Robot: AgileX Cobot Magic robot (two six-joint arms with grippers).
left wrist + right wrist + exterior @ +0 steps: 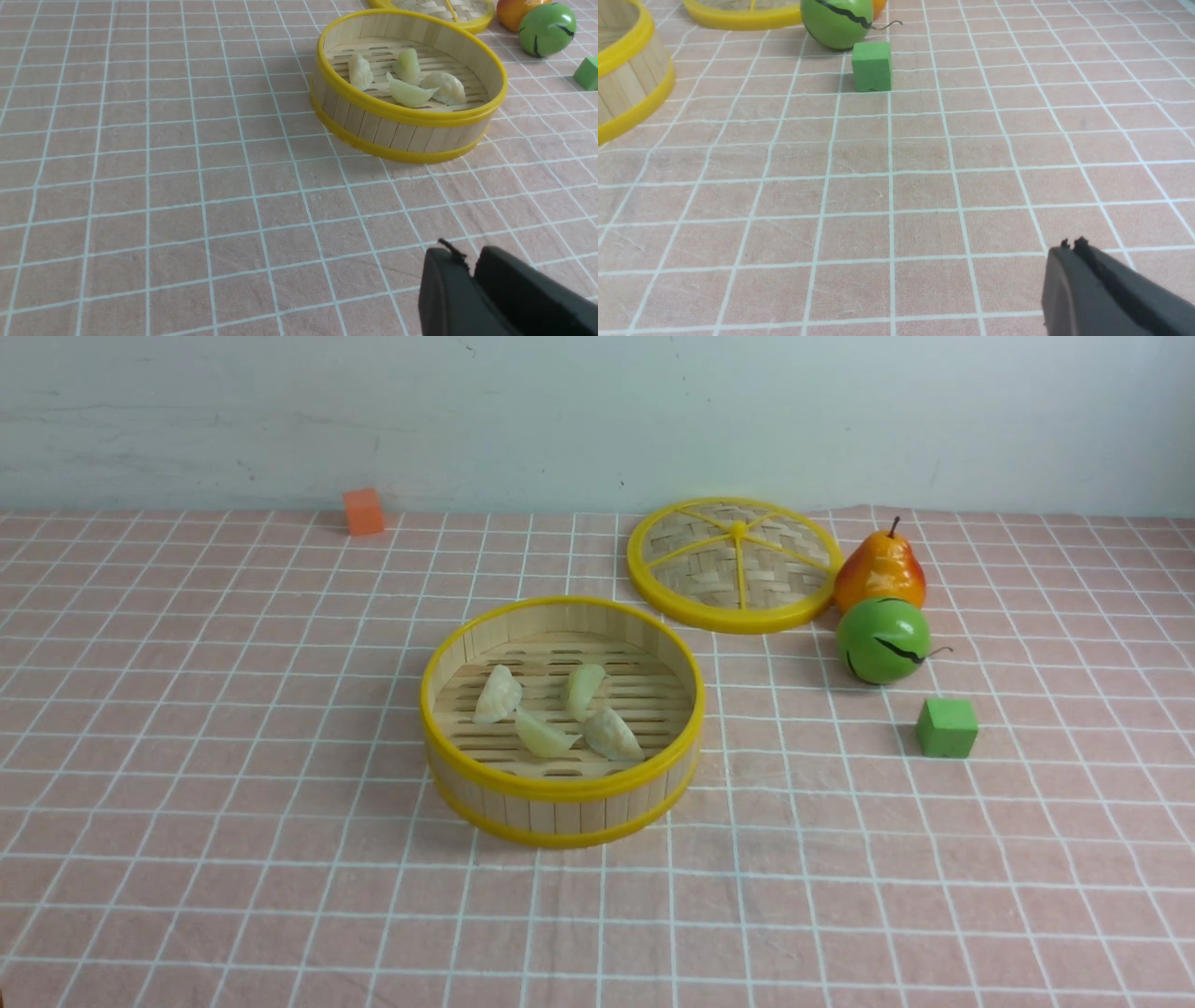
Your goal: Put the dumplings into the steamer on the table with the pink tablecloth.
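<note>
dumplings (pixel 558 711) sit inside steamer (pixel 560 787), clear of its rim.

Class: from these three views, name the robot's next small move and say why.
Probably none beyond keeping both arms back: all four dumplings already lie inside the steamer, none on the pink tablecloth. The left gripper and right gripper look shut and empty.

Loads of open pink gridded bench (pixel 233 756) left of the round bamboo steamer (pixel 560 803); right side's crowded: woven yellow-rimmed lid (pixel 733 565), orange pear (pixel 879 569), green ball (pixel 882 640), green cube (pixel 947 727).
</note>
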